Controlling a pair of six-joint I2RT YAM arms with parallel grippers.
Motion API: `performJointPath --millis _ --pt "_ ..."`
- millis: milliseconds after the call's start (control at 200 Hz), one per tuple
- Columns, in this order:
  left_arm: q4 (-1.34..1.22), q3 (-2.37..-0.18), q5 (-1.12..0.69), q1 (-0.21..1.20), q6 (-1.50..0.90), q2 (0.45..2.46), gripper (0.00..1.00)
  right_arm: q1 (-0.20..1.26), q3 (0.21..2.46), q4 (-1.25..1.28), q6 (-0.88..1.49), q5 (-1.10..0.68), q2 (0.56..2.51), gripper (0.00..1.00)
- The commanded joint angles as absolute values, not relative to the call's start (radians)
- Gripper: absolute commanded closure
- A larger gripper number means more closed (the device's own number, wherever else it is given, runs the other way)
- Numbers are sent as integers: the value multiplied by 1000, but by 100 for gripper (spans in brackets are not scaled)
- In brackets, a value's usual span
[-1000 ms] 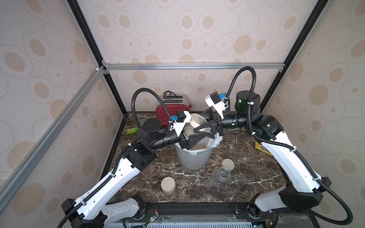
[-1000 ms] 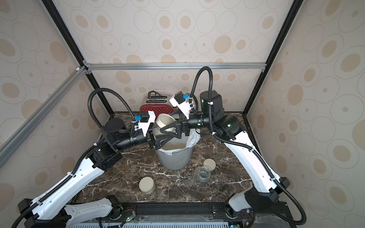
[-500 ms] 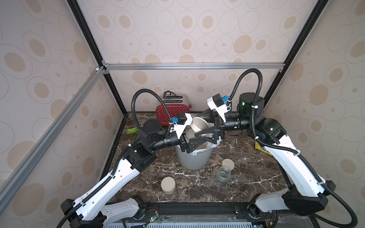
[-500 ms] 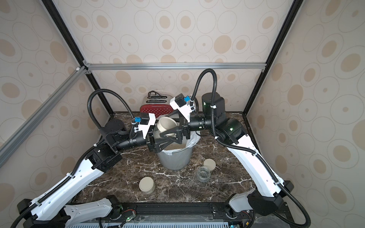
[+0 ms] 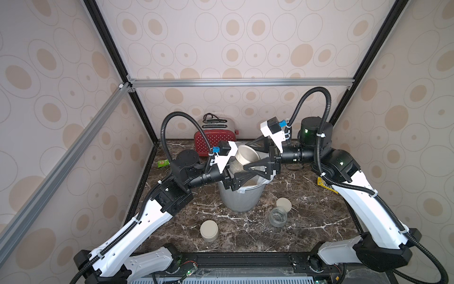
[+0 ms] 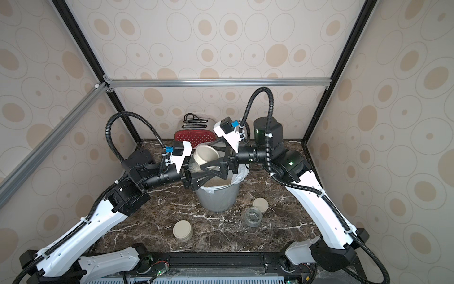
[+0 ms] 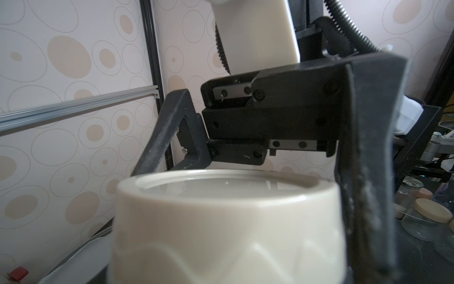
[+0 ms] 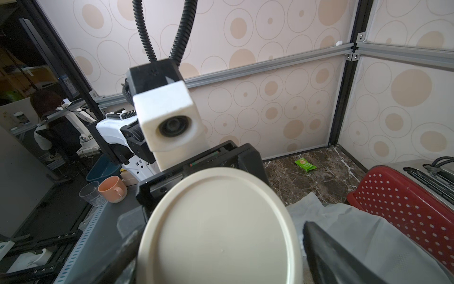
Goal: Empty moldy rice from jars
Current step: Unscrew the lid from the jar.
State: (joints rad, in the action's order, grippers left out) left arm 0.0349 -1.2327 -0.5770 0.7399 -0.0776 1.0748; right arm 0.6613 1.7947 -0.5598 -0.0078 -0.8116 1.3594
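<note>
My left gripper is shut on a clear glass jar, held tilted over the grey bin. The jar's cream lid faces my right gripper. That gripper is open, its fingers astride the lid. Pale rice lies in the bin. A lidded jar and an open, empty jar stand on the table.
A loose lid lies beside the open jar. A red toaster stands behind the bin. A green packet lies at the back left, and a yellow packet at the right.
My right gripper's jaws have spread wider around the lid and that arm has shifted slightly. The left gripper has kept the jar over the bin.
</note>
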Motion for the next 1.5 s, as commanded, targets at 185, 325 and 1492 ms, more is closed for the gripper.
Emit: performJointPath --millis 185,325,1492 --pt "-7 -1246 -556 743 -34 1047 58 664 1803 -562 25 -801 1315 1" --pt "0 -1244 -546 743 -25 1046 58 665 1809 -555 125 -681 1309 1" --pt "26 -1240 -515 743 5 1052 57 790 1845 -680 397 -406 1329 1"
